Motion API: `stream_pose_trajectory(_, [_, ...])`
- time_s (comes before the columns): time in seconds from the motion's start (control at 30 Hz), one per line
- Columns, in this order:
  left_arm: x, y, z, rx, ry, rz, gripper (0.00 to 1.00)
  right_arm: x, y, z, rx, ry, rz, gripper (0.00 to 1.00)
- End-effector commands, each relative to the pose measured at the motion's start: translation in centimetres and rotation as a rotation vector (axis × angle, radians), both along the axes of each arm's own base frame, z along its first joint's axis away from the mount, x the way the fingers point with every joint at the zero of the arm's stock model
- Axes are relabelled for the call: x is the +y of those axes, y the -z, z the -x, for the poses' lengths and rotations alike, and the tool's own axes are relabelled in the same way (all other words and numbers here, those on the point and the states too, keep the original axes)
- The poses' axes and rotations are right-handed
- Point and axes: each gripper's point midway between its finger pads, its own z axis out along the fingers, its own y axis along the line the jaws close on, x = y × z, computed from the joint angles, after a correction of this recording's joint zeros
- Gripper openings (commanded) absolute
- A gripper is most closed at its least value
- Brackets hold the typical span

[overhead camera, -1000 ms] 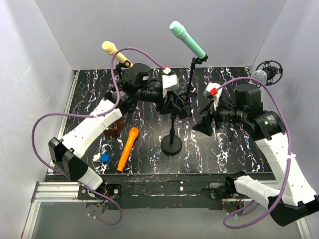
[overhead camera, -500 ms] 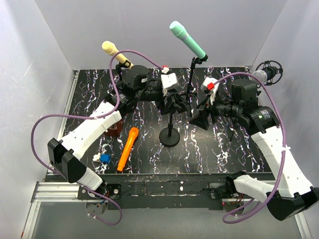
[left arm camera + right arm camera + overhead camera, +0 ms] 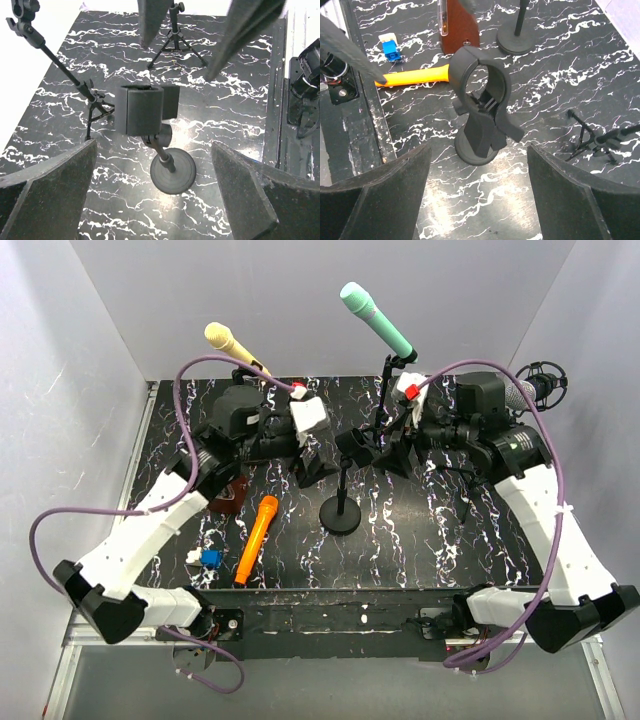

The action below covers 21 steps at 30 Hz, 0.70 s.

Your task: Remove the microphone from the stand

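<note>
My left jaws stand spread wide and hold nothing. My right jaws are also well apart and empty. Between my two arms stands the stand (image 3: pixel 341 512) with the round base. Its clip (image 3: pixel 480 80) is an empty ring, straight ahead of my right jaws and touching neither side of them. The orange microphone (image 3: pixel 256 538) lies flat on the black marbled counter (image 3: pixel 450 540), just left of the stand's base, out of the clip and apart from both my jaws. Near it sit a brown wedge (image 3: pixel 228 497) and a small blue piece (image 3: pixel 210 558). Farther back, a teal microphone (image 3: pixel 376 320) and a yellow microphone (image 3: pixel 232 346) sit tilted on their own stands.
</note>
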Motion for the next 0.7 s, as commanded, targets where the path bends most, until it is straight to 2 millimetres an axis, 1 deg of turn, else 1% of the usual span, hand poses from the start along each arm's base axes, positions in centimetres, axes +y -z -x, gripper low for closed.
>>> stream_pose_trajectory(0.0, [1.3, 0.5, 0.2, -0.001, -0.059, -0.001, 0.98, 0.9, -1.7, -0.8, -0.070, -0.041, -0.014, 0.84])
stream_pose_trajectory(0.07, [1.2, 0.5, -0.3, 0.007, -0.079, 0.008, 0.98, 1.5, -1.9, -1.3, -0.079, -0.045, -0.022, 0.84])
stream_pose_trajectory(0.13, [1.2, 1.5, -0.7, 0.038, -0.103, -0.009, 0.97, 2.1, -2.1, -1.8, -0.090, -0.049, -0.030, 0.84])
stream_pose_trajectory(0.17, [1.3, 2.4, -0.8, 0.054, -0.116, -0.021, 0.97, 2.4, -2.3, -2.0, -0.099, -0.057, -0.035, 0.84])
stream_pose_trajectory(0.23, [1.6, 3.6, -0.6, 0.077, -0.138, -0.009, 0.97, 3.0, -2.5, -2.2, -0.110, -0.073, -0.031, 0.84])
stream_pose_trajectory(0.27, [1.6, 4.4, -0.6, 0.088, -0.147, 0.000, 0.97, 3.2, -2.6, -2.3, -0.112, -0.085, -0.029, 0.84])
stream_pose_trajectory(0.37, [1.7, 5.6, -0.6, 0.105, -0.172, 0.040, 0.96, 3.8, -2.7, -2.1, -0.120, -0.118, -0.016, 0.84])
stream_pose_trajectory(0.43, [1.6, 6.9, -0.4, 0.110, -0.166, 0.055, 0.96, 4.1, -2.7, -2.1, -0.126, -0.128, -0.003, 0.85])
stream_pose_trajectory(0.47, [1.4, 6.9, -0.5, 0.095, -0.158, 0.077, 0.95, 4.2, -2.4, -2.3, -0.121, -0.124, 0.009, 0.85])
stream_pose_trajectory(0.5, [1.3, 8.2, -0.3, 0.113, -0.152, 0.078, 0.95, 4.3, -2.3, -2.5, -0.117, -0.121, 0.015, 0.85])
stream_pose_trajectory(0.6, [0.7, 9.9, -0.5, 0.135, -0.146, 0.114, 0.94, 4.4, -1.7, -3.0, -0.094, -0.113, 0.033, 0.85])
stream_pose_trajectory(0.63, [0.4, 10.2, -0.8, 0.139, -0.147, 0.135, 0.93, 4.5, -1.6, -3.0, -0.090, -0.123, 0.040, 0.85])
stream_pose_trajectory(0.67, [0.1, 11.0, -0.8, 0.146, -0.141, 0.137, 0.92, 4.5, -1.4, -3.0, -0.087, -0.134, 0.046, 0.85])
